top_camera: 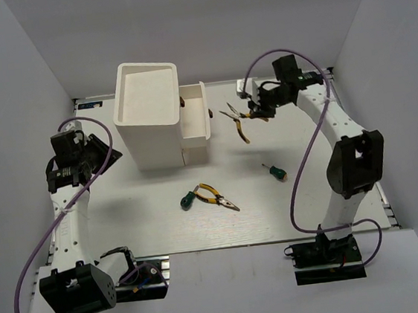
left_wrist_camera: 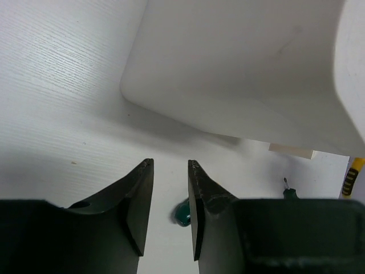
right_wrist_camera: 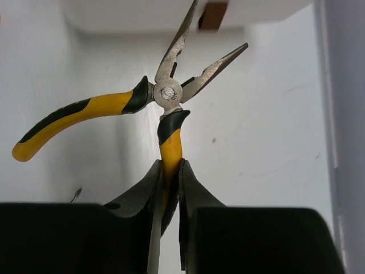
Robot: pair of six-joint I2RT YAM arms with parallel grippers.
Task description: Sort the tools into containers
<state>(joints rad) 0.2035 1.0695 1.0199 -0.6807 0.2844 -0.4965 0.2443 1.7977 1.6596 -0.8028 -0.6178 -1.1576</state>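
**Right fingers clamp one pliers handle beside the open drawer**

The right wrist view shows the grip: the right gripper [right_wrist_camera: 169, 165] has its fingers almost closed on one handle of the yellow-and-black needle-nose pliers [right_wrist_camera: 165, 94]. The other handle splays toward 9 o'clock and the tips spread toward 12. The top view alone places these pliers at 3 o'clock of the pulled-out white drawer [top_camera: 195, 111] in the tall white box unit [top_camera: 148, 114]. The left wrist view shows the left gripper [left_wrist_camera: 171, 165] with its fingers a narrow gap apart, holding nothing, over the white counter [left_wrist_camera: 57, 85]
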